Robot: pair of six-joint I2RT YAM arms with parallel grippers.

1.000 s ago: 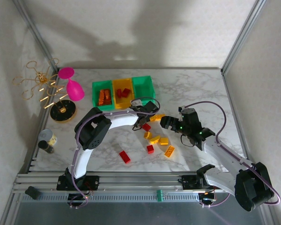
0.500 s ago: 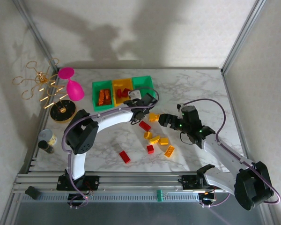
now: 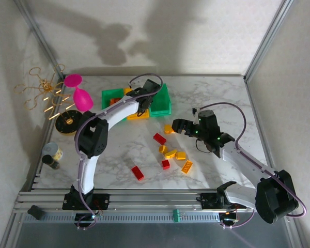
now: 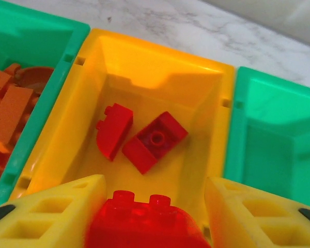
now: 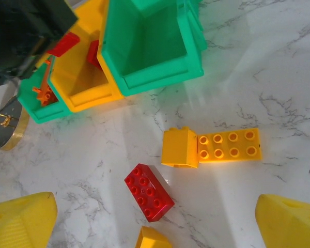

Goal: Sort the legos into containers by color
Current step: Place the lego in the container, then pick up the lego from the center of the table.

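Nearest to the arm bases, a lone red brick (image 3: 138, 173) lies by itself on the marble counter (image 3: 119, 155). A little farther is a loose group. It has a small red brick (image 3: 166, 164), a yellow brick (image 3: 186, 166) just beside it, and three more yellow pieces (image 3: 181, 155) behind them.

Above the far side of this group hang the right jaws, wide apart with nothing between them (their yellow fingertips (image 5: 20, 222) frame the bottom corners of the wrist view). Under them lies an eight-stud red brick (image 5: 149, 192). Beyond it a flat yellow brick (image 5: 230, 144) rests against a yellow cube brick (image 5: 180, 148).

Farthest stand the three containers in one row, side touching side. There is a green container (image 4: 26, 31) with orange bricks (image 4: 10, 111) inside, a yellow container (image 4: 160, 72) in the middle, and a second green container (image 4: 279, 103). The left jaws are over the yellow container and are clamped on a glossy red brick (image 4: 144, 225). On the floor of that container lie an arched red brick (image 4: 115, 137) and a blocky red brick (image 4: 155, 142), just beside each other. A pink goblet (image 3: 81, 97) is near the left end of the row.
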